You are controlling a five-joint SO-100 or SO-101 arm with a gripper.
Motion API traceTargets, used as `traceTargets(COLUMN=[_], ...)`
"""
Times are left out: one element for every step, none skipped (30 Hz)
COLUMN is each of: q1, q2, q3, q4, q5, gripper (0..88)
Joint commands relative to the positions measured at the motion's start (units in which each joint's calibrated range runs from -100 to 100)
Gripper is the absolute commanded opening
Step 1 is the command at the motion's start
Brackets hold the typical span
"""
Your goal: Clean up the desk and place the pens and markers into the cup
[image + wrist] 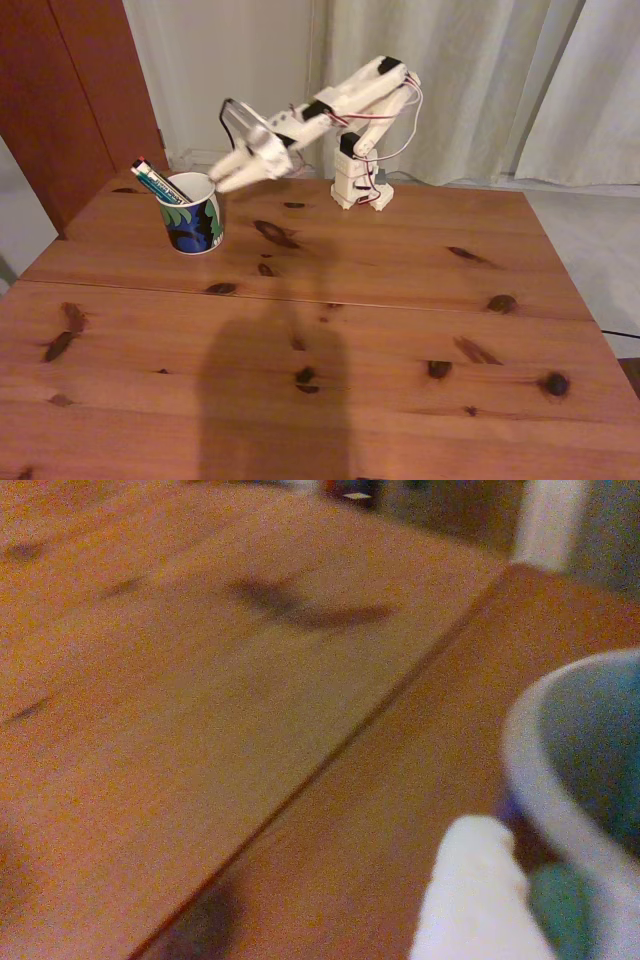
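Fixed view: one white cup with a blue, green and black leaf pattern, standing upright on the far left part of the bench. Contents: pens and markers, leaning out over the cup's left rim; a teal-green barrel and a white barrel with a black end can be made out, and a small red tip shows at the top. Exact count inside the cup cannot be told. There is printing on the white barrel, too small to read.

Arm: white, base at the far edge of the bench, reaching left toward the cup. The gripper is blurred and sits just above the cup's right rim; its tips appear close together with nothing seen between them, but whether it is open or closed cannot be told for certain.

Wrist view: cup rim at the right edge, pale inside, patterned wall below; a white blurred part of the gripper at the bottom, just beside the cup. Picture is soft throughout.

Surface: reddish-brown knotty pine with dark knots and one seam running across it in the fixed view; the same seam runs diagonally in the wrist view. A broad shadow falls on the near middle of the bench.

Room: pale curtains behind the arm, a dark red-brown door panel at the left, light floor at the right.
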Motion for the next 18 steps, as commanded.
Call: traceTargets(q1=[-5.4, -6.8, -8.2, -9.6, -11.1, -12.7, -14.3, -16.0, -17.5, -18.8, -20.0, -21.4, -23.2, -25.1, -27.0, -28.9, -30.7, -32.5], q2=[-12.3, -14.9, -17.7, -20.1, -22.0, -23.9, -25.6, -26.6, -26.8, -26.8, -26.8, -26.8, -26.9, -27.3, -27.5, -27.5, -27.5, -27.6], q3=[7.8, 10.5, 13.0, 15.5, 17.5, 19.2, 20.5, 21.0, 21.0, 21.0, 21.0, 21.0, 21.0, 21.0, 21.0, 21.0, 21.0, 21.0], q4=[-1.0, -1.0, -1.1, -1.1, -1.2, -1.2, -1.2, -0.6, 0.9, 2.7, 4.3, 5.7, 7.4, 9.1, 10.8, 12.6, 14.4, 15.9], q5=[0.5, 0.5, 0.5, 0.5, 0.6, 0.8, 1.3, 2.0, 2.2, 2.6, 2.6, 2.6, 2.6, 2.6, 2.6, 2.6, 2.6, 2.6], gripper=[16.6, 16.6, 16.6, 16.6, 16.6, 16.6, 16.6, 16.7, 16.7, 16.7, 16.7, 16.7, 16.7, 16.7, 16.7, 16.7, 16.7, 16.7])
